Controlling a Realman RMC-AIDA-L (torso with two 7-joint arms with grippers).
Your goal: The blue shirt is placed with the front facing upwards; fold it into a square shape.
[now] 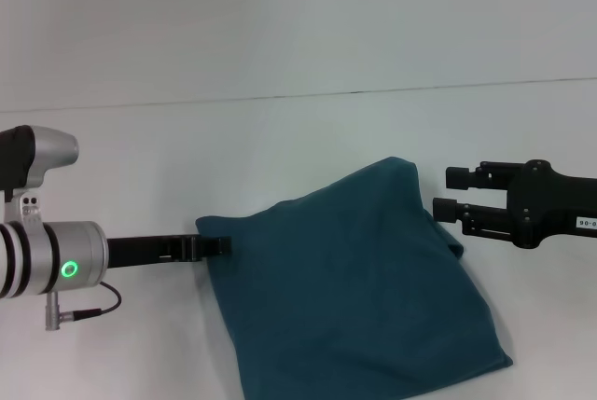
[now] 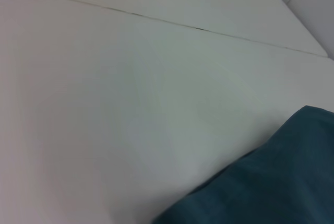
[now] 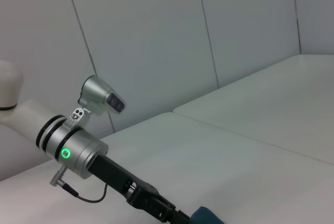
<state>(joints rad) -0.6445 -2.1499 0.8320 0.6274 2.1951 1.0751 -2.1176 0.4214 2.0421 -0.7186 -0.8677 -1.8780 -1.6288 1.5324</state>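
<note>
We saw the blue shirt [image 1: 350,288] folded on the table [image 1: 280,46]; the left gripper [image 1: 219,247] was closing at its left edge; the right gripper [image 1: 450,193] hovered spread at its right corner.

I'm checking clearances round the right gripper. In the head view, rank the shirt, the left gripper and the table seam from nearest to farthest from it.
1. Shirt: just beside the right gripper.
2. Table seam: behind the right gripper.
3. Left gripper: at the shirt's opposite edge.

White table [image 1: 298,36] with thin seam [image 1: 392,90]; grey panelled wall [image 3: 156,41] behind.
</note>
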